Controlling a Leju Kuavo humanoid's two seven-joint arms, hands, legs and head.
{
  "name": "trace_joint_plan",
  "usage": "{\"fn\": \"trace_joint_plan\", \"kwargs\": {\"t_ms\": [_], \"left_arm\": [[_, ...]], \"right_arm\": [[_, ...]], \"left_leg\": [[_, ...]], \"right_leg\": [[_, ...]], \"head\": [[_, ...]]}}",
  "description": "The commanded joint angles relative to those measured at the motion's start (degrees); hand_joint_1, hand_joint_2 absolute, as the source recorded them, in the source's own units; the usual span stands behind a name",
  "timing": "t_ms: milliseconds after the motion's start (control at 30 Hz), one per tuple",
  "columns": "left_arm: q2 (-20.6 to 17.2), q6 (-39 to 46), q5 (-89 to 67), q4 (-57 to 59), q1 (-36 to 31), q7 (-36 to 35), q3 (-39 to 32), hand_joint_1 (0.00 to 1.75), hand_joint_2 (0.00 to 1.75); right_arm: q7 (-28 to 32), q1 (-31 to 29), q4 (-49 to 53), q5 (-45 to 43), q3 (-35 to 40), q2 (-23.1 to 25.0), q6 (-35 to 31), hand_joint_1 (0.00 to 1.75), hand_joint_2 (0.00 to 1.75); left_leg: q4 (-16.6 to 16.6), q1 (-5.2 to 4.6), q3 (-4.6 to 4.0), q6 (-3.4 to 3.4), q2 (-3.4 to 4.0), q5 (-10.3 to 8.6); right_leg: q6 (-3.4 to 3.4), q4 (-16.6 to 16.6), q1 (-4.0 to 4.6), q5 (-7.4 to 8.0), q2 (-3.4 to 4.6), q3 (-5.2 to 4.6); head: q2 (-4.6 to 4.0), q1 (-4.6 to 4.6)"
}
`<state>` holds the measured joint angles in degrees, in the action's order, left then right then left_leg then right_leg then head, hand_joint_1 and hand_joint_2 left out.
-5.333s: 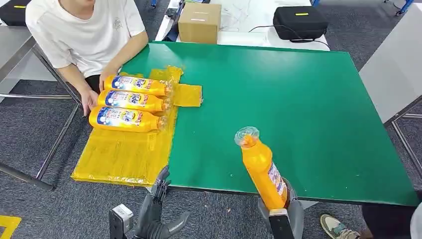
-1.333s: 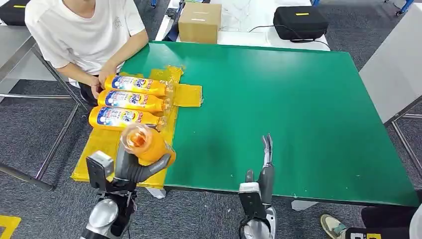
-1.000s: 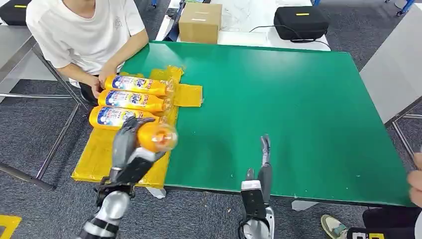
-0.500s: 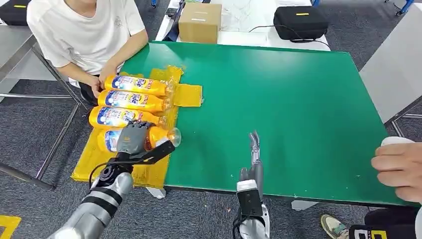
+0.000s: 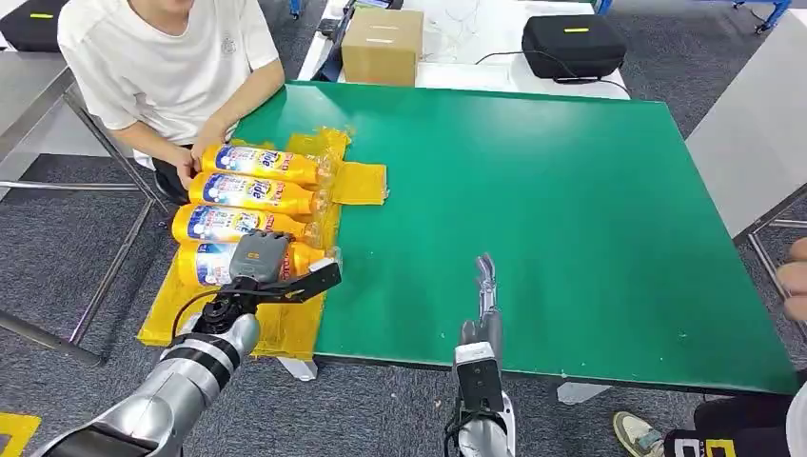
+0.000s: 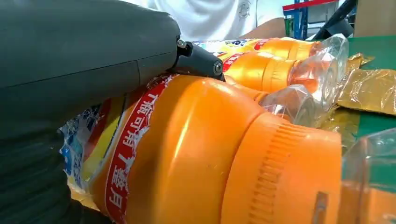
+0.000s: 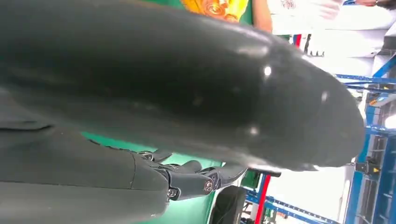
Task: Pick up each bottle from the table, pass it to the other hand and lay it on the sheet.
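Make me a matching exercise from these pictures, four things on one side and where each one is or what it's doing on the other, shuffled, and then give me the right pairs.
Things:
1. left hand
2. right hand
3. cardboard box
4. black case

States or places:
A. on the white table, beyond the green table's far right part
B. holds nothing, fingers straight, above the green table's near edge
C. grips an orange bottle on the yellow sheet
D. just beyond the green table's far edge, near its left end

Pairs: 1-C, 2-B, 3-D, 4-A
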<state>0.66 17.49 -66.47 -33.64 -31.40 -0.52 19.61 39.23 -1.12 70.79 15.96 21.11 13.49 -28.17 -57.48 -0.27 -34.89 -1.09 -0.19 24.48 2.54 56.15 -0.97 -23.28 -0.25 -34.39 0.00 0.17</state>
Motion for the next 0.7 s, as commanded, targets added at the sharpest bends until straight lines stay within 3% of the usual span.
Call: {"fn": "trace_joint_plan", "kwargs": {"t_ms": [33,267,433,700], "left_arm": [[0.31,-3.23,-0.12,7.17,-1.93,0.61,1.33,0.0,1.75],[1.55,-9.67,12.29,-5.96,3.67,12.74,-0.6,0.0,1.75],[-1.23,-15.42,21.27,-18.11,5.98,13.5,2.72,0.0,1.75],[-2.2,-13.07,26.5,-23.49,7.02,14.41,2.88,0.0,1.75]], "right_arm": [[0.27,-0.97,-3.71,-0.81,-1.33,0.1,0.46,0.0,0.0],[0.77,-0.32,-4.56,-1.42,-1.23,-0.39,-0.16,0.0,0.0],[0.77,-0.09,-4.65,-1.29,-0.2,-0.8,-0.5,0.0,0.0],[0.77,0.1,-4.22,-0.92,-0.14,-1.05,-0.32,0.0,0.0]], "left_leg": [[0.04,0.08,0.28,0.08,0.05,0.05],[0.08,0.03,0.45,0.05,0.02,0.03],[-0.02,0.09,0.4,0.06,0.04,0.11],[-0.02,0.1,0.25,0.12,0.03,0.12]], "right_leg": [[-0.11,-0.07,0.08,-0.02,0.05,0.29],[-0.07,-0.08,0.03,-0.01,0.03,0.45],[-0.08,-0.06,0.09,-0.06,0.05,0.46],[-0.14,-0.02,0.11,-0.08,0.04,0.29]], "head": [[0.0,0.02],[0.0,0.02],[0.0,0.02],[0.0,0.02]]}}
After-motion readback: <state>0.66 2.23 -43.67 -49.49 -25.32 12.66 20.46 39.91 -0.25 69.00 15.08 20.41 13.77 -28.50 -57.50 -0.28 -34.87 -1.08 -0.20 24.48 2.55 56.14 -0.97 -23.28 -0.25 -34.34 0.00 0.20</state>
